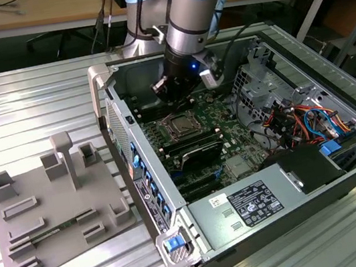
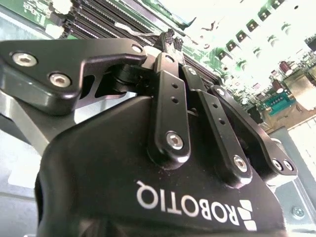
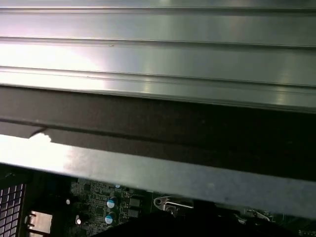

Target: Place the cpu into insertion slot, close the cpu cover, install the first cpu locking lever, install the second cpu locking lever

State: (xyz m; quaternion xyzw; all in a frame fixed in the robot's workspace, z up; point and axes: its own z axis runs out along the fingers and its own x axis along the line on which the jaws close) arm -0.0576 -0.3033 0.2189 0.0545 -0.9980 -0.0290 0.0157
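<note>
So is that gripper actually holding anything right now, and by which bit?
No, it is holding nothing. The gripper hangs inside the computer case, just above the insertion slot, with its fingers closed.

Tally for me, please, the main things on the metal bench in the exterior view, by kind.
Open computer case: 1
Grey fixture tray: 1
Robot arm: 1
Power supply box: 1
Total: 4

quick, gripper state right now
Gripper: closed and empty; it hangs inside the computer case, above the insertion slot.
</note>
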